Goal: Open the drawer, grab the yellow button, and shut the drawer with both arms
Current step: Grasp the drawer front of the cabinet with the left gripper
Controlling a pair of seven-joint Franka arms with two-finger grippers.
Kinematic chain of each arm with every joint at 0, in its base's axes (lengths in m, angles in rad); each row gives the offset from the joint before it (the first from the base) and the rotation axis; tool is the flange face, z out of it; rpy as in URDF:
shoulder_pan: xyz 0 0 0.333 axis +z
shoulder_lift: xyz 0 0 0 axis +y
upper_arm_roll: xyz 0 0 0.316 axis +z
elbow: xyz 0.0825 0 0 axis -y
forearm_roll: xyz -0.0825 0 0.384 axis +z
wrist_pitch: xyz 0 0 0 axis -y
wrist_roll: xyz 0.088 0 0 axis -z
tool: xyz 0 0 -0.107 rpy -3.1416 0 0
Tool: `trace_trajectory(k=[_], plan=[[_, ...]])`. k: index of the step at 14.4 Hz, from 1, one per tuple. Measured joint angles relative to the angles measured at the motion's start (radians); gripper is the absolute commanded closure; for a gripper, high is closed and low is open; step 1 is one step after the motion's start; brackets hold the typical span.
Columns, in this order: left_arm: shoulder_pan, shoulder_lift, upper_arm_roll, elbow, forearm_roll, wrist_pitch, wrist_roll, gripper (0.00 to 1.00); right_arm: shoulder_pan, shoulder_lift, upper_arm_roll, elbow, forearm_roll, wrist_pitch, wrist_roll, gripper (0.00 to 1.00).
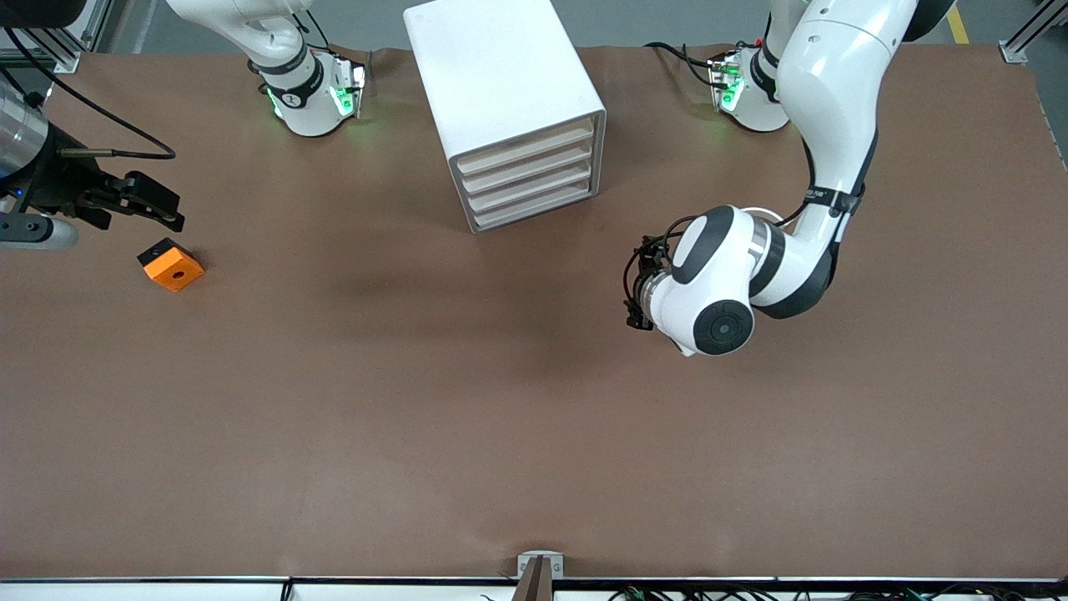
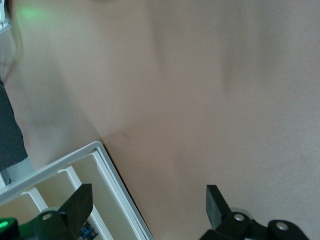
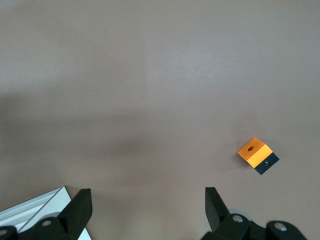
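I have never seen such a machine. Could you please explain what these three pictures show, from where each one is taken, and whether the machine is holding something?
These are two white robot arms at a brown table. The big picture is from a high camera facing them: the left arm shows on its right, the right arm on its left. The two small pictures come from cameras on the wrists, looking down past each black two-finger claw.

On the table stands a white cabinet with four drawers, all shut. An orange cube with a hole lies toward the right arm's end, nearer the front camera than the cabinet. No button is visible.

The left claw hangs over bare table beside the cabinet. The right claw hangs over the table beside the cube. Both are open and hold nothing.
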Motion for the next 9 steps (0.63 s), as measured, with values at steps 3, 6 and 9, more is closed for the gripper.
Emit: trace_trajectory(k=[3, 6, 9], plan=[[-0.017, 0.016, 0.000, 0.000, -0.083, -0.029, -0.067, 0.00, 0.006, 0.000, 0.000, 0.000, 0.000, 0.003, 0.000, 0.00], [-0.037, 0.042, 0.000, -0.001, -0.194, -0.041, -0.076, 0.00, 0.010, 0.001, 0.000, 0.000, 0.000, 0.016, 0.001, 0.00], [-0.068, 0.058, 0.000, -0.001, -0.269, -0.042, -0.112, 0.00, 0.011, 0.002, 0.000, 0.000, 0.000, 0.018, 0.001, 0.00]])
